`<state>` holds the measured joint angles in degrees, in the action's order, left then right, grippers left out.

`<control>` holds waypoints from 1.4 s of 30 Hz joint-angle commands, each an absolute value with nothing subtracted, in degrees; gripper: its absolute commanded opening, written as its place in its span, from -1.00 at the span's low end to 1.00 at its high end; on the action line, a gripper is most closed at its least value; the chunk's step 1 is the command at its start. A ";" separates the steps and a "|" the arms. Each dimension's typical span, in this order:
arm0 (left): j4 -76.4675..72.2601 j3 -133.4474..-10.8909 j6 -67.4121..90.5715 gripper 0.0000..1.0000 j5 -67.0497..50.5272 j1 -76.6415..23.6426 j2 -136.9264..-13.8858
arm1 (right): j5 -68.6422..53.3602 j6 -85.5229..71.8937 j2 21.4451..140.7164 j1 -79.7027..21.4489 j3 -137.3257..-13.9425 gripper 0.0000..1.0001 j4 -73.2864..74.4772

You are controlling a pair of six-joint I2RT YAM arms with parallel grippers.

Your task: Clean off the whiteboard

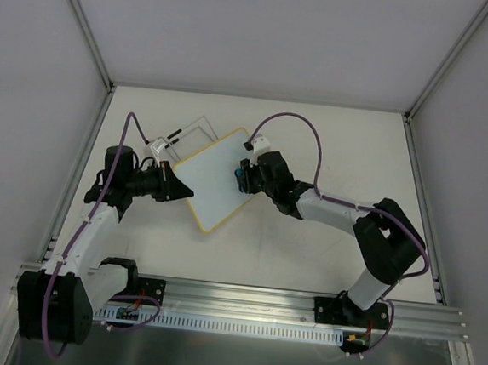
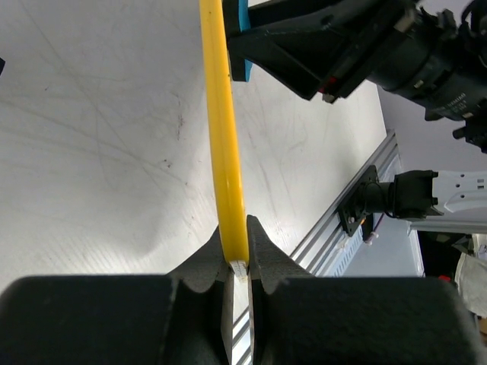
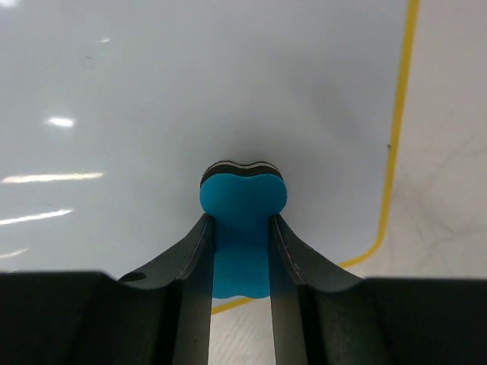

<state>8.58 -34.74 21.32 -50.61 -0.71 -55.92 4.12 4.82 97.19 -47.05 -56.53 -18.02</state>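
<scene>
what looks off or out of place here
The blue eraser in the right hand is squeezed so that its tip bulges into two lobes. The whiteboard is held up, tilted, over the table, its yellow rim pinched in the left hand. No marks show on it.

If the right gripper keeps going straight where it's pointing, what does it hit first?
The whiteboard: the blue eraser in the right gripper already looks pressed on its white face.
</scene>
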 commanded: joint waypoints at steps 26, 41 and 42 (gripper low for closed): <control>3.69 -36.12 18.81 -1.00 -55.02 -2.02 -51.77 | 15.81 -2.30 87.73 -32.08 -46.05 -0.99 -11.09; 3.87 -35.95 15.47 -1.00 -46.86 -2.02 -44.74 | 20.83 -3.78 85.78 -27.16 -44.56 -0.78 6.42; 3.87 -35.86 15.12 -1.00 -46.32 -2.02 -44.21 | 20.22 -3.95 86.56 -27.07 -44.65 -0.70 6.50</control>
